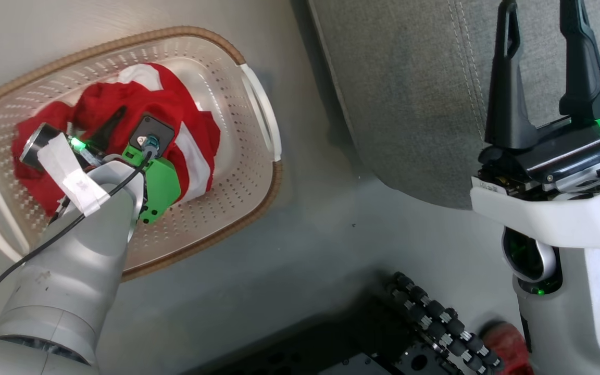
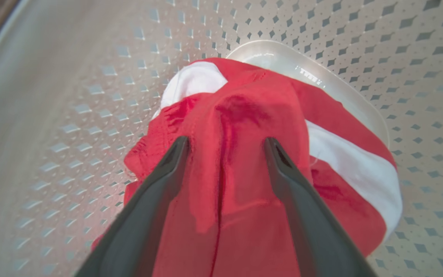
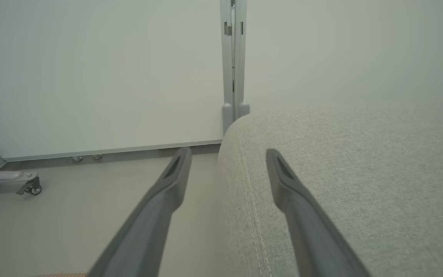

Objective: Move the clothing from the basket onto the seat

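The clothing (image 2: 244, 115) is lying in a red and white heap at the bottom of the basket (image 1: 237, 172). None of it is lying on the seat (image 1: 409, 104) yet, so the job looks like it is only starting.

The left gripper (image 2: 225, 142) is reaching down into the basket. Its two fingers are standing wide apart with a bump of red cloth between them, not pinching anything yet. I think it is spreading like that so it can close on the bump and lift it.

The basket is sitting on the floor (image 1: 321, 234) just beside the seat, so the trip is going to be short. The right gripper (image 3: 228, 151) is hanging by the edge of the seat, fingers wide apart too, holding nothing. It seems to be keeping out of the way.

No words are showing that I can read. Tiny marks on a shiny patch (image 2: 313, 73) behind the clothing are looking too blurry.
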`<state>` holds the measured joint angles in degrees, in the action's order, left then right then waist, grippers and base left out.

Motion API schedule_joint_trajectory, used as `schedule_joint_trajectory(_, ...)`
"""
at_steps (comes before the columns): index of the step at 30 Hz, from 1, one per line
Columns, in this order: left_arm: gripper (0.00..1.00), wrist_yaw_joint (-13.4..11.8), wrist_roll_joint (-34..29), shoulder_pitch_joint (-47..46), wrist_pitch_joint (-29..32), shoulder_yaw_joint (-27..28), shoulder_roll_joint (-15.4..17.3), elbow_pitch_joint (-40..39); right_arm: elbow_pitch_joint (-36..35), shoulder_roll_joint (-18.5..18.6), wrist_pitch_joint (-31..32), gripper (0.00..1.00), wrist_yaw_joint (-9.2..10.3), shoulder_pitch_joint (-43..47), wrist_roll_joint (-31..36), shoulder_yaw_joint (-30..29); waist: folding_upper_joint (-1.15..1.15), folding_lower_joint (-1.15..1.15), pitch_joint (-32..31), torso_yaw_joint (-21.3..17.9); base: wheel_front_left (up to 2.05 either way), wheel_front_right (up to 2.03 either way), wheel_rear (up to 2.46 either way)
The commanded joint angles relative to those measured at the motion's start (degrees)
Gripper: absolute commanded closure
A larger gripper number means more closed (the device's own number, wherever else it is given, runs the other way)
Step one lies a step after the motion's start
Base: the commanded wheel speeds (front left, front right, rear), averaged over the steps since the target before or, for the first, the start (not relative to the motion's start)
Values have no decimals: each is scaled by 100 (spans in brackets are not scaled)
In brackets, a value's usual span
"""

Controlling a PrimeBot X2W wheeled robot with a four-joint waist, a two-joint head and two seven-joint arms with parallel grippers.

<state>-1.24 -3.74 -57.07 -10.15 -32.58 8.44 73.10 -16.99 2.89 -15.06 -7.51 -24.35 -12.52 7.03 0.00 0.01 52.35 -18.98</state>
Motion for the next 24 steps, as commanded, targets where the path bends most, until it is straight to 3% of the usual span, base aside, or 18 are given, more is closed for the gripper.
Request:
schedule_joint_trajectory(1, 0, -65, 27, -103, 22, 1, 74, 31, -15, -1, -17, 0, 4, -51, -39, 32, 0, -1, 216, -201, 0, 0, 0)
schedule_joint_trajectory(3, 0, -91, 17, -118, 32, -24, 115, 41, -5, -1, -17, 0, 4, -36, -47, 60, 0, -1, 242, -213, 0, 0, 0)
schedule_joint_trajectory(4, 54, -125, 22, -125, 23, -26, 129, 44, 6, -1, -17, 0, 4, -33, -54, 74, 0, -1, 253, -216, 0, 0, 0)
schedule_joint_trajectory(5, 89, -172, 58, -142, -32, -5, 137, 44, 16, -1, -17, 0, 4, -39, -65, 82, 0, -1, 264, -218, 0, 0, 0)
schedule_joint_trajectory(6, 100, -210, 76, -150, -75, 3, 134, 44, 27, 0, -17, 0, 4, -49, -72, 89, 0, -1, 269, -218, 0, 0, 0)
schedule_joint_trajectory(17, 100, -236, 314, 30, -473, 39, -9, -61, 148, 0, -17, 0, 4, -62, 33, 76, 0, -1, -16, 13, 0, 0, 0)
schedule_joint_trajectory(24, 100, -300, 595, 541, -509, 175, -106, -829, 415, 7, -17, 0, 5, 135, 209, 94, 0, -1, -689, 354, 0, 0, 0)
